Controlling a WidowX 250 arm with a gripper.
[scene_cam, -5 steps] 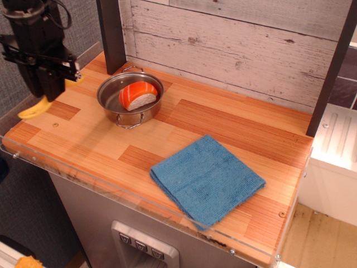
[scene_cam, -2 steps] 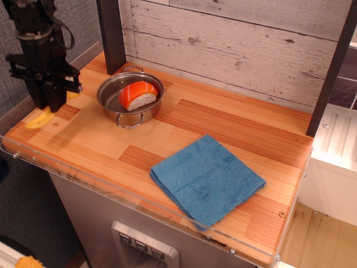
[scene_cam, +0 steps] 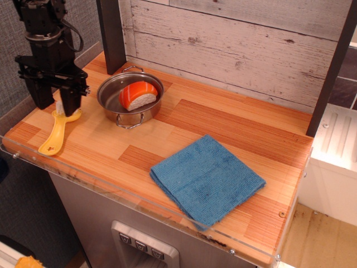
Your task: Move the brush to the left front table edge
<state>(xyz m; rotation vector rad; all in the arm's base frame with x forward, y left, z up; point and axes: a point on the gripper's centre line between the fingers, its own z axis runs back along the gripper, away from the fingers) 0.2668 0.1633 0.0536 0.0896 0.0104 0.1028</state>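
Note:
The yellow brush point(scene_cam: 53, 137) lies flat on the striped wooden tabletop near the left front table edge point(scene_cam: 25, 149). Its handle points toward the clear rim strip, and its white-bristled head points back toward the pan. My gripper point(scene_cam: 56, 106) stands upright over the brush head. Its black fingers point(scene_cam: 71, 101) are spread on either side of the head, and the jaws look open. The bristles show between the fingers.
A steel pan point(scene_cam: 111, 100) holding an orange-and-white sushi toy point(scene_cam: 136, 95) stands just right of the gripper. A folded blue cloth point(scene_cam: 207, 180) lies at the front middle. A dark post point(scene_cam: 111, 33) and a plank wall stand at the back.
The gripper carried the brush right and down from near the left table edge. The brush now rests on the tabletop, and the fingers have spread apart around its head.

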